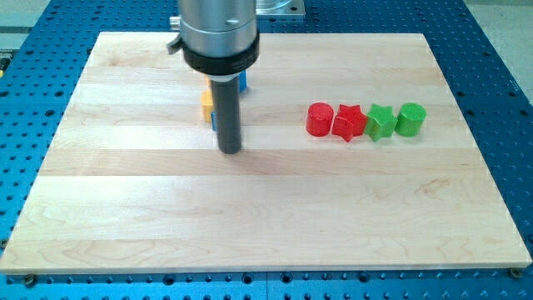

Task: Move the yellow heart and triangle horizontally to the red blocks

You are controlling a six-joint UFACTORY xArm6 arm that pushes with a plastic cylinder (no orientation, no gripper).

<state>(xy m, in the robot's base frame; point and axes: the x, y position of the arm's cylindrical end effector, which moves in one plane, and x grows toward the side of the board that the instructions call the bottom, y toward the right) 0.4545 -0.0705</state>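
Observation:
My tip point(230, 151) rests on the wooden board point(250, 217) left of centre. Just behind the rod, at its upper left, a yellow block point(206, 106) shows only in part; its shape cannot be made out. Blue block parts point(243, 82) show behind the rod, one more at its left edge. To the view's right, a red cylinder point(319, 119) and a red star point(349, 122) touch side by side. The tip stands about a hand's width left of the red cylinder. The rod and arm body hide most of the yellow and blue blocks.
A green star point(380, 122) and a green cylinder point(410, 118) continue the row right of the red blocks. The blue perforated table point(500, 83) surrounds the board. The arm's wide body point(216, 37) hangs over the board's top edge.

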